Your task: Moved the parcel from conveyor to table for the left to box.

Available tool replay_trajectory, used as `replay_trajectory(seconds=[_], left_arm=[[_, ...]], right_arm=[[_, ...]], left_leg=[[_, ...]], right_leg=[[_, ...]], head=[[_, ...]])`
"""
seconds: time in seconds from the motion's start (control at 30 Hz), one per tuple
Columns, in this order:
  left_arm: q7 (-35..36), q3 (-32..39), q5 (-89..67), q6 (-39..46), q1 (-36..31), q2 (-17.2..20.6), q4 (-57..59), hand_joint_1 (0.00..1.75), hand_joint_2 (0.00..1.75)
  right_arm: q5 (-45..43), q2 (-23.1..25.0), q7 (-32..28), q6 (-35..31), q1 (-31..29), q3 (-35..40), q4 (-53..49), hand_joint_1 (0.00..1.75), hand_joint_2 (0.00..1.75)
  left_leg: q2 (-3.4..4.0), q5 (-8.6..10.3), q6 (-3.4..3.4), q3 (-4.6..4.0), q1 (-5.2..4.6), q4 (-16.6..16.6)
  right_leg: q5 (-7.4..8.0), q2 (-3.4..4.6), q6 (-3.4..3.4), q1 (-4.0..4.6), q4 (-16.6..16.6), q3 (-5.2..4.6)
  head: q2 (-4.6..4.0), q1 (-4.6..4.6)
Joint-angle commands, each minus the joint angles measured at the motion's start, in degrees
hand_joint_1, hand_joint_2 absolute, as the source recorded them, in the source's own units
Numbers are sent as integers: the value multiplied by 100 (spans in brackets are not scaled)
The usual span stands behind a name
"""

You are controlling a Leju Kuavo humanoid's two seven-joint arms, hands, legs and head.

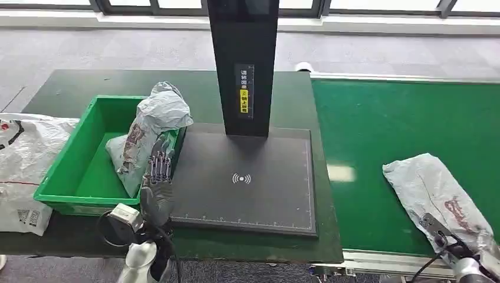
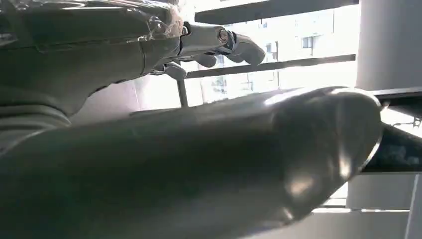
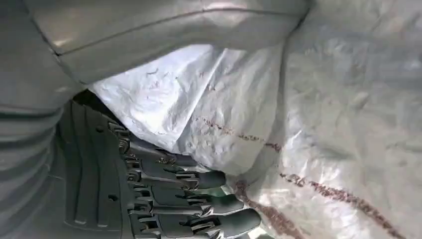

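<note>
Lying on conveyor: a crumpled grey parcel [image 1: 439, 194] with reddish print, flat on the green belt [image 1: 383, 135] near the belt's near edge, on the robot's right.
Right hand: the right hand [image 1: 449, 240] is at the near end of that parcel; in the right wrist view its dark fingers [image 3: 209, 204] press against the wrinkled plastic [image 3: 308, 139], with the grey thumb on the parcel's other side. Whether it has actually closed on the parcel I cannot tell.
Second parcel: another grey bag [image 1: 150, 132] stands propped in the green bin [image 1: 71, 171], leaning on the bin's right wall with its top poking above the rim.
Left hand: the left hand [image 1: 157, 177] is raised at the bin's right wall, fingers stretched out straight and held in the air in front of this bag; they are not wrapped around it. In the left wrist view the fingers [image 2: 234, 45] reach out into empty air, with clear plastic wrapped on the hand itself.
Scanner pad: a dark flat pad [image 1: 247, 183] with a white wireless mark lies just beside the bin, between bin and belt; a black post [image 1: 243, 59] with a yellow label rises from its far edge.
Table: dark green table [image 1: 65, 88] carrying bin and pad.
Far left: a white sack [image 1: 20, 165] with printed labels lies over the table's left edge, touching the bin.
</note>
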Motion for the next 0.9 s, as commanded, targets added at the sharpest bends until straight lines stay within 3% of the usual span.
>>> replay_trajectory(seconds=[0.03, 0.13, 0.2, 0.23, 0.37, 0.57, 0.77, 0.8, 0.9], left_arm=[[13, 133, 66, 42, -60, 129, 233, 0, 0], [13, 244, 40, 152, 221, 110, -35, 0, 0], [13, 293, 22, 180, 350, 96, -169, 0, 0], [13, 336, -21, 243, 473, 43, -372, 0, 0], [13, 377, -46, 263, 575, 20, -515, 0, 0], [13, 400, -85, 344, 658, -9, -598, 0, 0], [13, 395, -88, 349, 654, -11, -593, 0, 0], [13, 401, -70, 374, 654, -11, -581, 0, 0], [13, 395, -30, 430, 683, -3, -612, 0, 0]], right_arm=[[295, -85, -730, 213, 426, 557, 250, 175, 175], [347, 149, -694, -740, -161, 705, 100, 175, 175], [274, 320, -782, -1255, -499, 724, 9, 175, 175], [-470, 566, -1522, -2468, -679, 286, -258, 175, 175], [-863, 685, -1861, -2205, -765, 202, -480, 175, 175], [-2770, 739, -3233, -1751, -850, -590, -718, 175, 175], [-2826, 702, -3283, -1686, -795, -588, -757, 175, 175], [-3957, 887, -3902, -1148, -627, -913, -1314, 175, 175], [-5144, 1071, -3902, -671, -21, -135, -2528, 175, 175]], left_leg=[[-28, 16, 0, 8, 7, -26], [-9, 14, 4, 18, 19, -31], [54, -5, 8, 19, 18, -18], [57, -1, 8, 18, 20, -24], [99, -13, 1, -51, 10, -13], [42, 7, 1, -1, 6, -31], [13, 2, 1, -21, 10, -12], [17, 4, 1, -23, 10, -14], [14, 7, 1, -23, 9, -20]], right_leg=[[10, -26, -1, 8, -35, 22], [19, -8, 2, 21, -56, 39], [21, 53, 1, 19, -39, 39], [27, 56, 0, 20, -46, 35], [38, 108, -1, 9, -21, -4], [22, 48, -5, 6, -30, 0], [14, 16, -2, 9, -16, -6], [17, 20, -3, 9, -18, -7], [19, 18, -5, 8, -23, -7]], head=[[0, 0], [0, 0], [0, 0], [0, 0], [0, 0], [0, 0], [0, 0], [0, 0], [0, 0]])
